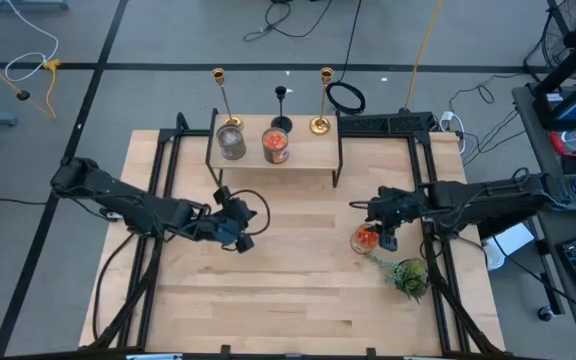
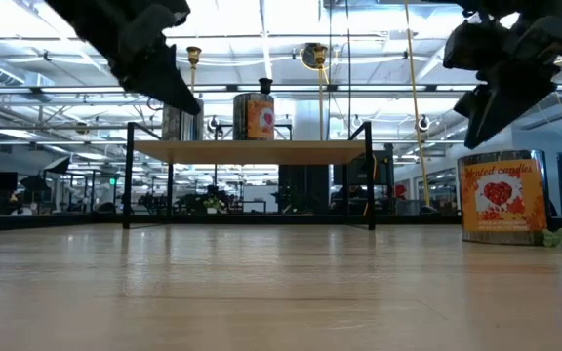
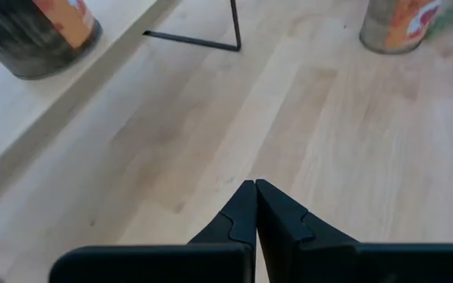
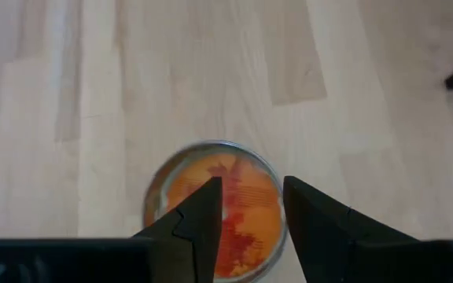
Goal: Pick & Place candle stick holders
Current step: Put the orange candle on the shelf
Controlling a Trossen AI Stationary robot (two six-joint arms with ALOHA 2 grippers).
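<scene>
Below right end effector (image 4: 248, 206), orange-filled candle jar (image 4: 217, 209)

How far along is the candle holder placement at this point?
All three candle stick holders, gold, black and gold, stand along the shelf's back edge, so placement looks done. The left gripper hangs shut and empty; the right gripper is open above a candle jar. No holder remains elsewhere.

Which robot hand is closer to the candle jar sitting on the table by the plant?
The right. The right gripper hangs right over the jar, fingers open. The left gripper is far across the table, shut, near the shelf.
</scene>
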